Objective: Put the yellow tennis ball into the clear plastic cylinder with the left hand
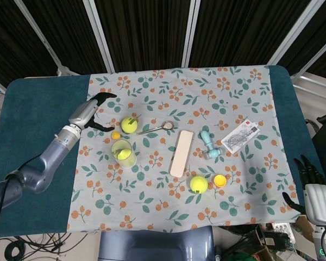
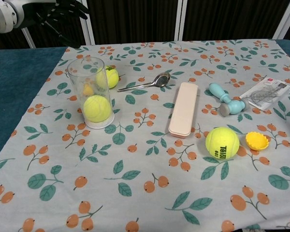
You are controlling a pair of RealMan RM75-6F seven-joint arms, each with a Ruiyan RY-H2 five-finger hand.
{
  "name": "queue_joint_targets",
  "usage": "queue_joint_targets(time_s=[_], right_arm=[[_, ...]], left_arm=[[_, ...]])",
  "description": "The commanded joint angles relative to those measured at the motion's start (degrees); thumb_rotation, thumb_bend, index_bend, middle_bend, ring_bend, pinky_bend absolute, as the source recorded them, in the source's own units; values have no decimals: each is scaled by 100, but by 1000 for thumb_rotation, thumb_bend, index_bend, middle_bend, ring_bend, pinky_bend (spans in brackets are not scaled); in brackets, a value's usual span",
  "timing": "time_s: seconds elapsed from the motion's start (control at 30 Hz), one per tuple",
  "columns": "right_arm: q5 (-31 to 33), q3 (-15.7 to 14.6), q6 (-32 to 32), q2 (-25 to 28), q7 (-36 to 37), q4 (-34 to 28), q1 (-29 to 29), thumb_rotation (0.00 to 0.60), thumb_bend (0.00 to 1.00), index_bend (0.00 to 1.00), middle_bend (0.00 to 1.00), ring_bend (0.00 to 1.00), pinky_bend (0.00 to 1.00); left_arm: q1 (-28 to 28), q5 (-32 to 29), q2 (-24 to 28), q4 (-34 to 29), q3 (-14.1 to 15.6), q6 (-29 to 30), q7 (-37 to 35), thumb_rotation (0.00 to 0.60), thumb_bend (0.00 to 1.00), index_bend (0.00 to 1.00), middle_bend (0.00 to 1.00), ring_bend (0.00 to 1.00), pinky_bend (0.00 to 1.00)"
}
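The clear plastic cylinder (image 1: pixel 123 153) (image 2: pixel 90 93) stands upright on the flowered cloth, and a yellow tennis ball (image 1: pixel 122 154) (image 2: pixel 97 108) lies inside it at the bottom. My left hand (image 1: pixel 89 112) (image 2: pixel 58 14) is up and to the left of the cylinder, open, fingers spread, holding nothing. A second tennis ball (image 1: pixel 129 125) (image 2: pixel 111 76) sits just behind the cylinder. A third (image 1: pixel 199 185) (image 2: pixel 222 142) lies at the front right. My right hand (image 1: pixel 309 175) hangs off the table's right front corner, fingers apart and empty.
A metal spoon (image 2: pixel 146 82) lies beside the rear ball. A pink case (image 2: pixel 183 108), a teal tool (image 2: pixel 226 100), a printed packet (image 2: pixel 266 93) and a small yellow cap (image 2: pixel 257 140) fill the right half. A small orange piece (image 1: pixel 115 135) lies just behind the cylinder.
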Motion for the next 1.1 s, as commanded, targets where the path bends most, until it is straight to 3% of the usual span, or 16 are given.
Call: queue_joint_targets(time_s=[0.03, 0.33, 1.1], right_arm=[[11, 7, 0, 3, 23, 7, 0, 600, 171, 0, 0, 112, 252], [20, 6, 33, 35, 100, 21, -27, 600, 174, 0, 0, 111, 253], [67, 11, 51, 38, 107, -21, -57, 600, 174, 0, 0, 112, 252]], left_arm=[[-63, 15, -355, 418, -20, -320, 40, 600, 104, 138, 87, 5, 84], [-268, 411, -908, 1080, -75, -922, -421, 600, 104, 129, 84, 5, 87], [-492, 1013, -2372, 3099, -177, -1096, -1181, 600, 120, 139, 125, 63, 181]])
